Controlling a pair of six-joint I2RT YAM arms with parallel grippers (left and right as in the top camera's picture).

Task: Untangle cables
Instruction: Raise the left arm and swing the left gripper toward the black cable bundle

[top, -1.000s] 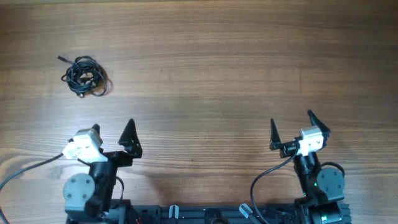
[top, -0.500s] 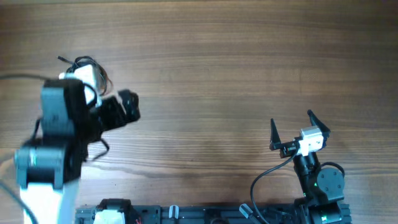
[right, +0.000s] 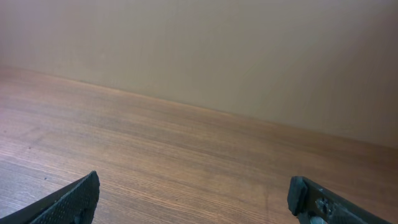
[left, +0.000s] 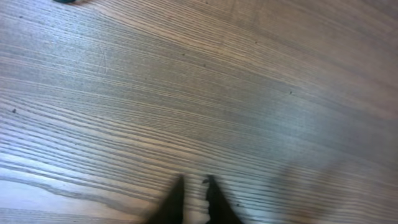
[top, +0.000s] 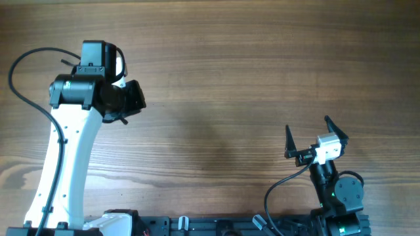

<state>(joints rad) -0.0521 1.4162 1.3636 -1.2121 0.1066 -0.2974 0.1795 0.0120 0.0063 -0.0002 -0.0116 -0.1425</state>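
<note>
The cables lie almost wholly hidden under my left arm (top: 92,92) in the overhead view. Only a short black plug end (top: 65,63) pokes out beside the arm's head at the far left of the table. In the left wrist view my left gripper (left: 194,184) is shut. Its two dark fingertips (left: 176,194) stand nearly together over bare wood, and no cable shows between them. My right gripper (top: 307,124) rests near the front right edge, wide open and holding nothing. Its fingers (right: 78,194) frame only bare table in the right wrist view.
The wooden table (top: 249,65) fills the overhead view. A thick black arm wire (top: 26,72) loops out to the left of my left arm. A blurred dark-green speck (left: 65,1) sits at the top left edge of the left wrist view.
My left arm swung up from the front edge to the far left, covering the cable bundle, and its gripper went from open to shut. The right arm stayed still.
</note>
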